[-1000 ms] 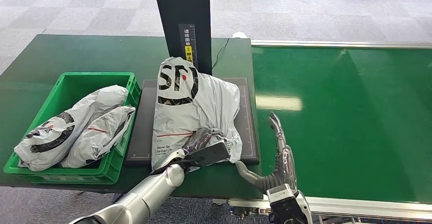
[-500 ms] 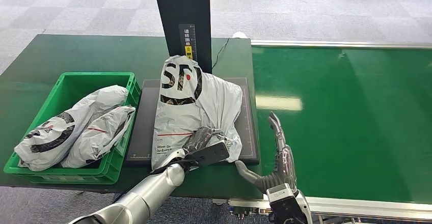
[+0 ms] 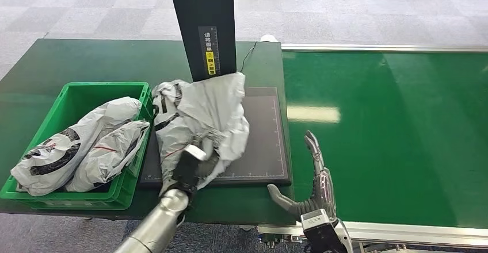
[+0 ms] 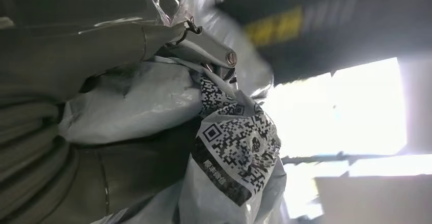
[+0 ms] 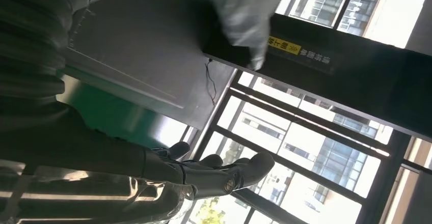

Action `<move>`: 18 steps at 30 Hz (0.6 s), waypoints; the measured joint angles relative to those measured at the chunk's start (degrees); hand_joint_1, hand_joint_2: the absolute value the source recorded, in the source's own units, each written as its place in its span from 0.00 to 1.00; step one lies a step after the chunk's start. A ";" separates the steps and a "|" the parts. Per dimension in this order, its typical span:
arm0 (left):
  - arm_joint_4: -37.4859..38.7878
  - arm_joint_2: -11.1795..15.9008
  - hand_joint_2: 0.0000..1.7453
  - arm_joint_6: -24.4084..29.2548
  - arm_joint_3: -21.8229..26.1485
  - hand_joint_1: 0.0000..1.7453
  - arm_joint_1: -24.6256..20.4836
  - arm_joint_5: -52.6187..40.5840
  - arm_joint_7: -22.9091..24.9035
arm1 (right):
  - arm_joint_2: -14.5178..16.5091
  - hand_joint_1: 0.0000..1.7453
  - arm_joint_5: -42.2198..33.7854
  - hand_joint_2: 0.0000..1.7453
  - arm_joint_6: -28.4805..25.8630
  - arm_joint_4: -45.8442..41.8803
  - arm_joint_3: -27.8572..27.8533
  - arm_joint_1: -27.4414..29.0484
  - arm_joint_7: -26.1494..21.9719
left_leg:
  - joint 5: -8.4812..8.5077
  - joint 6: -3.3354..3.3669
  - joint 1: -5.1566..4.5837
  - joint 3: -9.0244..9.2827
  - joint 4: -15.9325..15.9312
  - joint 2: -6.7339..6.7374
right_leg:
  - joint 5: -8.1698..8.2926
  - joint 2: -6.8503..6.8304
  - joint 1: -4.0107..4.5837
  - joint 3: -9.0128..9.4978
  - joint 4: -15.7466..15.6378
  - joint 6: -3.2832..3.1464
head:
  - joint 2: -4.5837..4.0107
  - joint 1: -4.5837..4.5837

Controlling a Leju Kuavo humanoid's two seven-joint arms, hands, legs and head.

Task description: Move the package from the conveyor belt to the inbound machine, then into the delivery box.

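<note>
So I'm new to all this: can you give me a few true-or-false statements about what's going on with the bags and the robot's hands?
1. The left hand grips the grey package. True.
2. The right hand holds a package. False: it is open, holding nothing, at the conveyor belt's near edge.
3. The green crate holds two packages. True.
4. The gripped package lies in the crate. False: it is over the black scanner pad, beside the crate.
5. A package lies on the conveyor belt. False: none is visible there.
</note>
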 joint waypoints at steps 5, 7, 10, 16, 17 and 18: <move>-27.24 4.18 1.00 -4.85 12.30 1.00 2.81 8.19 1.49 | -0.05 0.00 0.20 1.00 -0.64 -0.89 -0.57 2.41 0.01 | 0.00 -0.02 0.05 -0.18 -0.03 -0.08 | -0.03 -0.09 0.05 -0.12 0.03 -0.03 | 0.00 0.01; -33.53 5.13 1.00 -4.96 16.32 1.00 2.92 8.40 1.32 | -0.05 0.00 0.20 1.00 -0.69 -0.94 -0.67 2.50 0.01 | 0.00 -0.02 0.04 -0.17 -0.04 -0.04 | -0.03 -0.07 0.04 -0.11 0.03 -0.03 | 0.00 0.01; -40.07 6.68 1.00 -3.81 20.92 1.00 2.91 7.73 1.07 | -0.03 0.00 0.20 1.00 -0.67 -0.94 -0.75 2.50 0.01 | 0.00 -0.02 0.02 -0.16 -0.02 -0.06 | -0.02 -0.09 0.02 -0.09 0.03 -0.03 | 0.00 0.01; -46.96 10.64 1.00 -1.78 26.12 1.00 1.46 7.64 3.98 | 0.08 0.00 0.07 1.00 -0.06 -0.93 -0.88 2.48 -0.04 | 0.01 -0.03 0.02 -0.13 -0.02 -0.07 | -0.02 -0.10 0.02 -0.07 0.02 -0.03 | 0.00 0.03; -47.56 11.48 1.00 -1.80 26.72 1.00 0.77 8.08 4.87 | 0.08 0.00 0.04 1.00 0.13 -0.92 -0.89 2.47 -0.06 | 0.01 -0.03 0.02 -0.13 -0.02 -0.07 | -0.02 -0.10 0.02 -0.08 0.03 -0.03 | 0.00 0.02; -48.05 12.40 1.00 -1.95 27.28 1.00 -0.06 8.59 5.78 | 0.08 0.00 0.01 1.00 0.27 -0.90 -0.90 2.47 -0.08 | 0.02 -0.04 0.03 -0.12 -0.02 -0.07 | -0.02 -0.10 0.03 -0.08 0.03 -0.03 | 0.00 0.02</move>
